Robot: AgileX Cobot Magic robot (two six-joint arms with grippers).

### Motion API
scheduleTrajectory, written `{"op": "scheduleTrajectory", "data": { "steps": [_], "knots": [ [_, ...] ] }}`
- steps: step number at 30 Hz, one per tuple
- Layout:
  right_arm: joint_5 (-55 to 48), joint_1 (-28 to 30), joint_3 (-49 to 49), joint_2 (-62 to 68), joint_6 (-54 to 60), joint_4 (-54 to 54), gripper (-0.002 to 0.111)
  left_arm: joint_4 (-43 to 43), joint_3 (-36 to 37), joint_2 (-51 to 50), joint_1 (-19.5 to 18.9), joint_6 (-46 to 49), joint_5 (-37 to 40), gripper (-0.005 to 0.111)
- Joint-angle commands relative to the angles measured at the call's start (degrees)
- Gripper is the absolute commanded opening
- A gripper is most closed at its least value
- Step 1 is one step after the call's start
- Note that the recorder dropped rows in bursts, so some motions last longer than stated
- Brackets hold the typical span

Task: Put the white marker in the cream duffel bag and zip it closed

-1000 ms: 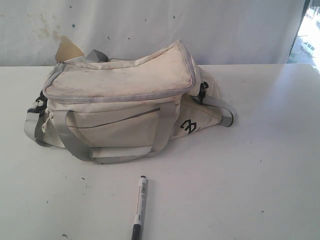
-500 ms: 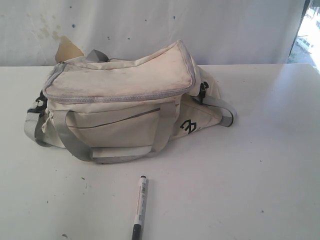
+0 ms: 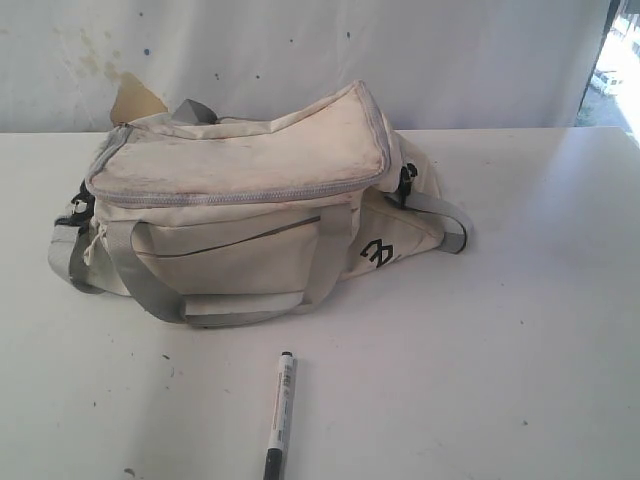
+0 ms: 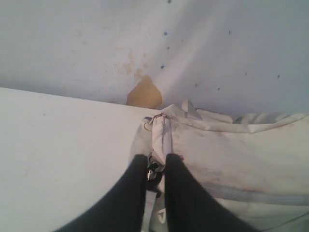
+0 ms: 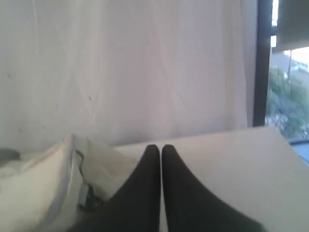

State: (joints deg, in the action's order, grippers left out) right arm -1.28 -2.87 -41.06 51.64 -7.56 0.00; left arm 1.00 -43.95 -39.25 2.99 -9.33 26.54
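Now white marker [image 3: 279, 415] before cream duffel bag [image 3: 240, 200]; left claw [image 4: 156, 160] ajar at bag; right claw [image 5: 161, 150] closed.

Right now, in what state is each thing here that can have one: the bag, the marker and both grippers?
cream duffel bag, lid down, zipped shut as far as the exterior view shows.
white marker, cap on, lying flat on the table in front of the bag, apart from it, not held.
left gripper, slightly open, empty.
right gripper, shut, empty.
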Motion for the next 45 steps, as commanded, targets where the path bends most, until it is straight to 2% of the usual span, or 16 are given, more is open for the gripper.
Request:
{"op": "scheduleTrajectory", "data": {
  "steps": [1,5,7,10,15,18,21,22,25,31,38,45],
  "knots": [
    [-2.64,-0.06,-0.59,6.70,1.88,0.00,0.012,0.78,-0.79,-8.06,-0.05,3.49,-3.27,0.038],
    [-8.00,-0.06,-2.44,11.24,1.75,0.96,0.029,0.78,-0.79,-14.34,-0.05,0.66,-6.00,0.064],
    [-13.00,-0.06,-4.96,13.74,1.34,4.33,0.034,0.78,-0.79,-17.43,-0.05,0.57,-7.45,0.071],
    [-21.09,-0.06,-9.50,17.39,3.47,9.25,0.035,0.78,-1.68,-22.15,-0.05,0.67,-7.56,0.072],
    [-28.15,-0.06,-14.61,23.36,22.50,26.35,0.036,-1.00,-7.84,-30.28,-0.05,0.53,0.70,0.072],
    [-29.61,-0.06,-15.81,26.59,34.48,38.05,0.050,-1.00,-11.75,-35.14,-0.05,0.53,3.35,0.072],
    [-31.96,-0.06,-17.37,30.27,43.99,46.44,0.074,-1.00,-15.02,-39.47,-0.05,0.79,2.92,0.072],
    [-33.59,-0.06,-18.49,31.63,45.95,48.39,0.077,-1.00,-16.40,-41.10,-0.05,1.31,2.62,0.072],
    [-36.94,-0.06,-21.33,35.92,49.00,52.64,0.077,-1.00,-21.05,-45.82,-0.05,1.75,3.44,0.072],
    [-39.41,-0.06,-28.20,43.59,49.72,54.75,0.074,-1.00,-31.11,-55.65,-0.05,3.64,8.14,0.092],
    [-38.96,-2.57,-35.03,50.08,51.14,56.70,0.074,-2.08,-40.26,-65.20,-0.05,5.35,11.92,0.092],
    [-30.09,-7.20,-37.09,54.43,51.32,56.79,0.074,-5.37,-45.92,-72.91,-0.05,8.50,13.35,0.092]
  ]
}}
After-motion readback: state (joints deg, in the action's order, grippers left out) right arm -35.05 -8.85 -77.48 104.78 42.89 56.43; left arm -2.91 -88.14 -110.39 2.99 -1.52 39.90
